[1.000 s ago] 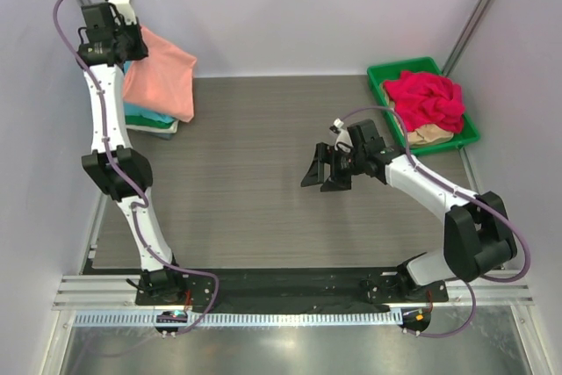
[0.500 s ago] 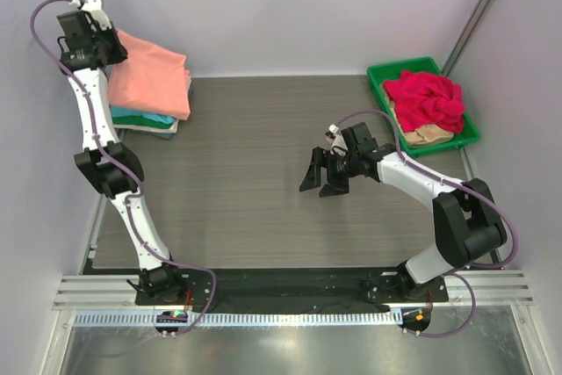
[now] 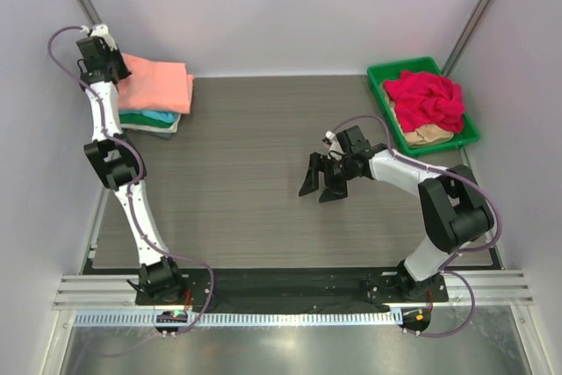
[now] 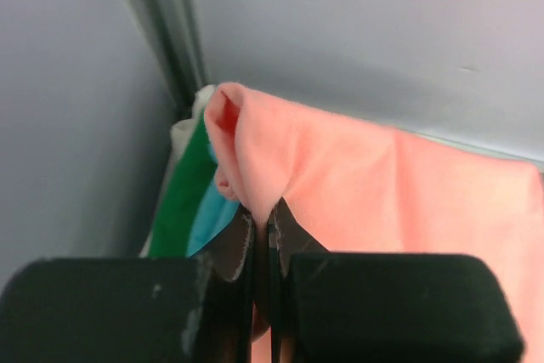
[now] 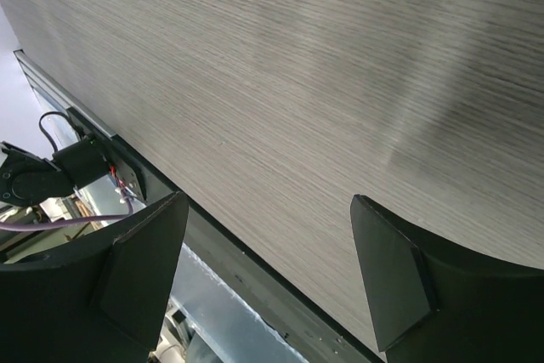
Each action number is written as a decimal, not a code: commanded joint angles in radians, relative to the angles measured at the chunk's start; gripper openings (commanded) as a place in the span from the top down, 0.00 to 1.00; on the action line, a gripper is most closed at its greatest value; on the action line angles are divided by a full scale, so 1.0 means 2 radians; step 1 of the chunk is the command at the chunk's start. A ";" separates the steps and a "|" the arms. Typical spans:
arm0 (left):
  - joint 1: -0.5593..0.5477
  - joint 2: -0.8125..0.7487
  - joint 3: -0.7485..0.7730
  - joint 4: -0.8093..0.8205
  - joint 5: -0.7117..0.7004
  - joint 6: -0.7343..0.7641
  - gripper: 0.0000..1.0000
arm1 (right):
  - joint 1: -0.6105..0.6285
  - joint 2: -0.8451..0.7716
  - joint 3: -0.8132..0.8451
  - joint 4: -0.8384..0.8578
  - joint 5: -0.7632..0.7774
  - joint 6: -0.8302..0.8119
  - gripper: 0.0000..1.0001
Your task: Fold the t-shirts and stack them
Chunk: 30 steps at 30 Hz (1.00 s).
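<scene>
Left pincer point(image 4: 261, 220) pinches the salmon shirt point(image 4: 382, 193) at its folded edge, atop the stack point(image 3: 151, 120) in the counter's point(image 3: 263, 147) far-left corner. It looks light and limp, best gripped at edges. Right pincer point(image 5: 270, 278) gapes, empty.
</scene>
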 commanded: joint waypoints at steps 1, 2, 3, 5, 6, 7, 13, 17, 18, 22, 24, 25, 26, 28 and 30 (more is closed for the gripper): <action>0.025 0.024 0.015 0.064 -0.063 -0.021 0.92 | 0.003 0.013 0.024 0.007 -0.002 -0.007 0.17; 0.029 0.030 0.008 0.062 -0.072 -0.028 0.84 | 0.003 0.016 0.028 0.007 -0.004 -0.007 0.17; 0.032 0.029 -0.005 0.058 -0.081 -0.033 0.74 | 0.003 0.020 0.030 0.007 -0.005 -0.007 0.17; 0.041 0.024 -0.015 0.041 -0.095 -0.053 0.38 | 0.004 0.027 0.035 0.007 -0.007 -0.006 0.17; 0.044 0.012 -0.026 0.035 -0.091 -0.061 0.27 | 0.006 0.028 0.036 0.007 -0.008 -0.005 0.17; 0.048 0.005 -0.032 0.026 -0.083 -0.071 0.18 | 0.008 0.025 0.037 0.007 -0.006 -0.005 0.17; 0.040 -0.106 -0.118 0.019 -0.086 -0.107 0.00 | 0.018 0.005 0.037 0.007 0.005 -0.004 0.16; 0.038 -0.190 -0.203 0.033 -0.123 -0.133 0.00 | 0.024 -0.020 0.030 0.007 0.014 -0.004 0.17; 0.037 -0.207 -0.220 0.036 -0.132 -0.135 0.00 | 0.025 -0.023 0.028 0.008 0.014 -0.003 0.16; 0.039 -0.260 -0.276 0.026 -0.131 -0.160 0.00 | 0.029 -0.041 0.017 0.014 0.012 -0.001 0.16; 0.043 -0.282 -0.318 0.025 -0.120 -0.176 0.01 | 0.030 -0.053 0.008 0.014 0.013 0.001 0.16; 0.049 -0.290 -0.336 0.039 -0.102 -0.197 0.02 | 0.029 -0.056 0.006 0.015 0.012 0.002 0.16; 0.054 -0.300 -0.353 0.050 -0.075 -0.211 0.04 | 0.030 -0.061 0.001 0.017 0.011 0.002 0.16; 0.070 -0.304 -0.405 0.091 -0.010 -0.253 0.09 | 0.030 -0.073 -0.004 0.018 0.011 0.004 0.16; 0.080 -0.294 -0.425 0.117 0.034 -0.276 0.16 | 0.030 -0.080 -0.011 0.021 0.011 0.005 0.16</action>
